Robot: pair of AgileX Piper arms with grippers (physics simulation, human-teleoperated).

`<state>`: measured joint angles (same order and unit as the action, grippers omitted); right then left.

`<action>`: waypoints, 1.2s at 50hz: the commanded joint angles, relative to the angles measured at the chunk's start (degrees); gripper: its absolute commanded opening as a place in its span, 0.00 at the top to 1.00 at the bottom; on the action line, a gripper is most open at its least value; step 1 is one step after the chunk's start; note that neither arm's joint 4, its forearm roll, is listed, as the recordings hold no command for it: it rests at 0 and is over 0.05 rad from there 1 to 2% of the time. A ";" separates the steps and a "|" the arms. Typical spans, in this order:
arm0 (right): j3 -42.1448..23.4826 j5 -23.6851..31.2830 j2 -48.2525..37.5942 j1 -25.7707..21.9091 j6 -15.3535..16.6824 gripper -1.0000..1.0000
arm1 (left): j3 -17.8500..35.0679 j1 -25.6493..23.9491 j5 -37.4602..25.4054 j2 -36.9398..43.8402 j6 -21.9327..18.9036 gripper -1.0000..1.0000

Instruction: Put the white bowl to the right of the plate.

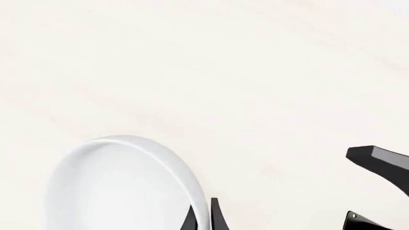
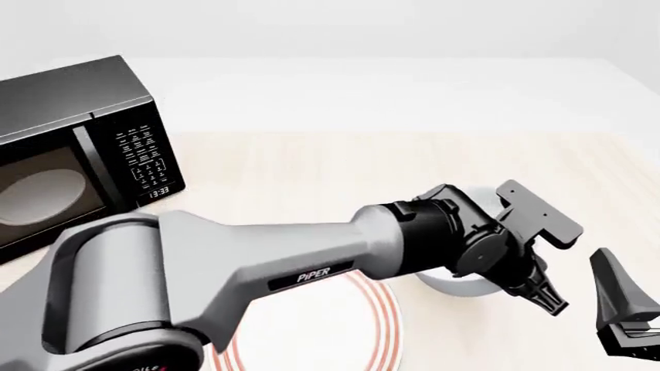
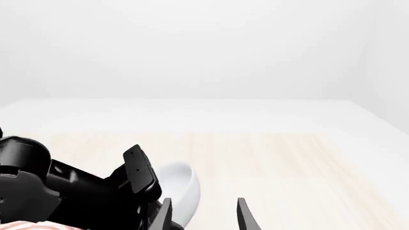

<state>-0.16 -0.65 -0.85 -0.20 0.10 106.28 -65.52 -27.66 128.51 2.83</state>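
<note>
Bowl: white bowl (image 2: 461,284) is held tilted up right of the plate (image 2: 384,325) (not yet set down).
Left claw (image 1: 203,216): pinching the bowl's rim.
Right claw (image 3: 204,214): open, empty.
Left to do: lower the bowl to the table, then release.

The white bowl (image 2: 461,287) is plain glossy white; the plate (image 2: 341,332) is white with thin red rings; the microwave (image 2: 73,147) is black; the bench (image 2: 341,170) is pale wood-grained.

A bare simulated test space with kitchen props, not a real kitchen. A pale wood-grain table (image 2: 341,166) runs out into blank white walls and floor (no cupboards, just flat light). At the far left sits a black microwave (image 2: 73,151); near the front edge lies a red-ringed plate (image 2: 351,328), and a white bowl (image 2: 459,286) is held tilted up beside it.
</note>
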 commanded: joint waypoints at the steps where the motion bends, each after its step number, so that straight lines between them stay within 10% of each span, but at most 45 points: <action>1: 0.00 0.00 -0.01 -0.01 0.00 0.00 | -2.94 -1.28 3.53 -0.65 1.05 1.00; 45: 0.00 0.00 -0.01 0.00 0.01 0.00 | -6.45 -1.40 9.61 0.92 5.12 1.00; 46: 0.00 0.00 0.01 0.01 0.00 0.00 | -5.94 -1.07 9.46 1.18 4.79 0.00; 60: 0.00 0.00 -0.01 0.01 -0.01 0.00 | -5.57 -0.59 9.32 -3.54 10.22 0.00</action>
<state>-0.16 -0.65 -0.85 -0.20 0.10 100.33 -66.62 -18.01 127.36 10.41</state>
